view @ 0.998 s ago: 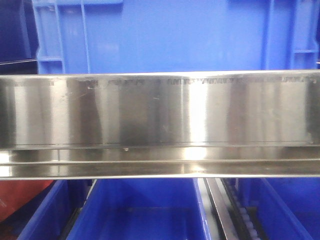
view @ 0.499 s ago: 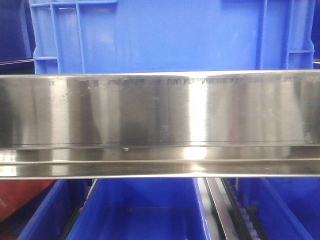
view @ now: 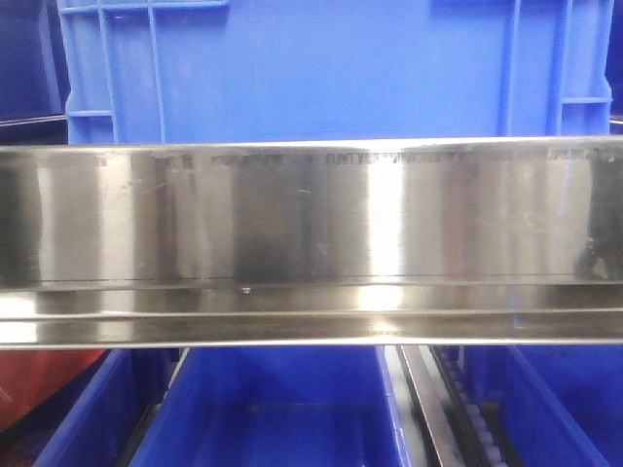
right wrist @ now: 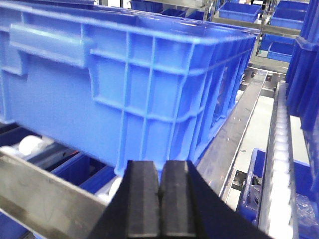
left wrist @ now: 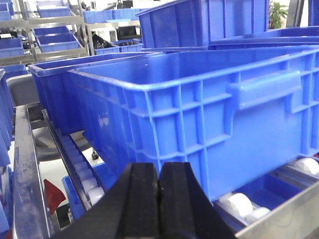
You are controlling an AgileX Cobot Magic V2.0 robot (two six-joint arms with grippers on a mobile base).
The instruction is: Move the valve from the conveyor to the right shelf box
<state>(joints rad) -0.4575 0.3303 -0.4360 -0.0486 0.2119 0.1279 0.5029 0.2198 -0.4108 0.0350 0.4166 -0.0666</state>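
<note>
The front-facing view is filled by a brushed steel shelf rail (view: 311, 243) running across the middle, with a blue shelf box (view: 331, 68) standing on the level above it and the open tops of lower blue bins (view: 273, 409) below. No arm, no valve and no conveyor show here.

The left wrist view looks along the shelf. The left gripper (left wrist: 159, 199) has its two black pads pressed flat together with nothing between them, and it sits low before the long side wall of a large blue box (left wrist: 209, 114) that rests on white rollers (left wrist: 237, 204) at the shelf's front edge.

The right wrist view mirrors this: the right gripper (right wrist: 160, 204) is likewise clenched on nothing, just in front of the corner of the same kind of blue crate (right wrist: 124, 84), with a steel front rail (right wrist: 45, 199) at lower left and a roller track (right wrist: 281, 149) along the right.

The valve is in none of the views, and neither hand carries it; the belt probably lies behind or beside the robot, though that cannot be confirmed. The step in hand seems to be turning toward the belt, so the arms should stay tucked clear of the rail and crate walls while the base moves, and the jaws should be spread before descending on so small a part.
</note>
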